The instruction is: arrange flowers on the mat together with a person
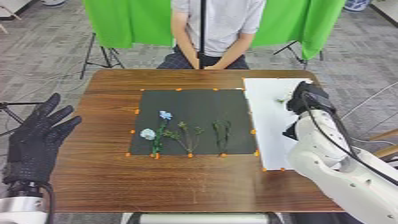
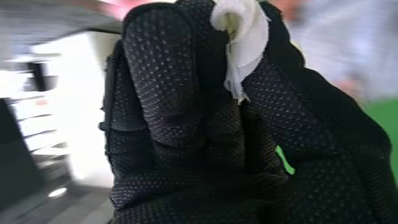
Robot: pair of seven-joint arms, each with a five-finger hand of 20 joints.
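Observation:
My right hand [image 1: 311,102] is over the right side of the white sheet [image 1: 269,122], beside a small pale flower head [image 1: 282,99]. In the right wrist view, that hand [image 2: 169,95] pinches a white flower [image 2: 248,42] between its thumb and fingers; its stem is hidden by the glove. On the dark mat [image 1: 191,102] lie a blue flower [image 1: 165,115], a pale flower [image 1: 147,134] and green sprigs [image 1: 185,135], with another thin green sprig [image 1: 222,135] to their right. My left hand [image 1: 34,145] is off the table's left side, its fingers spread and open.
The brown table [image 1: 107,175] extends around the mat, and small orange pieces mark the edges of the mat and sheet. A person sits at the far edge, both hands [image 1: 209,66] low together by the table. Green cloth [image 1: 133,25] hangs behind.

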